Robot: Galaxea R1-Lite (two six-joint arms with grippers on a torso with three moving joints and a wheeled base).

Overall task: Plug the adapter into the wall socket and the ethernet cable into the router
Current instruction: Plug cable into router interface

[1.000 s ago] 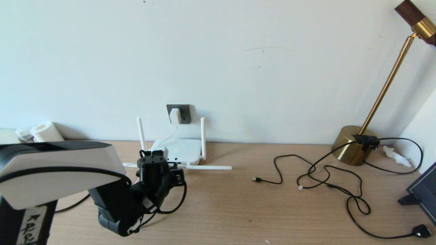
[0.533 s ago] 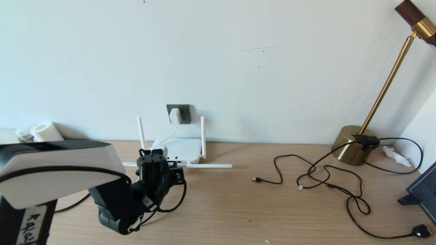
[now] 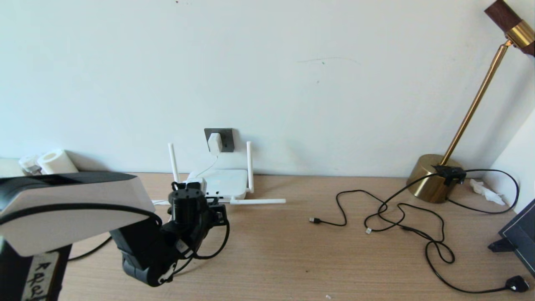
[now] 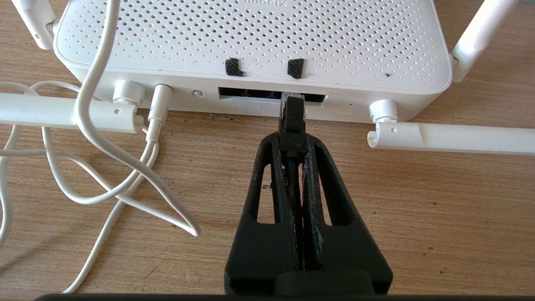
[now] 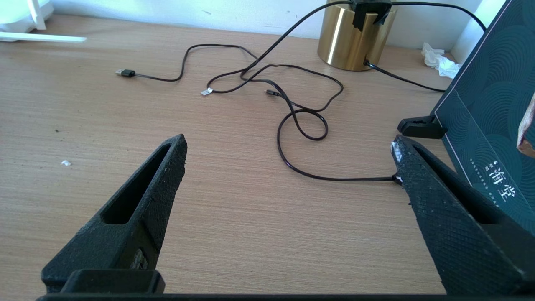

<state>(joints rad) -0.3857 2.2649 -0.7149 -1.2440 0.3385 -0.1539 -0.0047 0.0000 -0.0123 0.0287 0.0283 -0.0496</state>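
I note router (image 3: 223, 184) nudged back toward socket (image 3: 220, 139); adapter (image 3: 215, 143) seated there. Left gripper (image 4: 292, 138) clenched on cable (image 4: 292, 119), connector tip entering router port. Right gripper (image 5: 288, 167) released, idle.

I'm looking at what seems to be a home or small office corner rather than a lab. A wood-grain desk (image 3: 292, 251) is running along a plain white wall (image 3: 292, 62), with a brass lamp (image 3: 432, 177) standing at the far right, its stem leaning up to the lamp head. A consumer router (image 3: 221, 184) is sitting under a wall socket (image 3: 228, 140), thin black cables (image 3: 401, 217) are lying loose across the desktop, a paper roll (image 3: 56, 162) is resting at the left, and a dark patterned box (image 5: 489, 117) is leaning on a stand.
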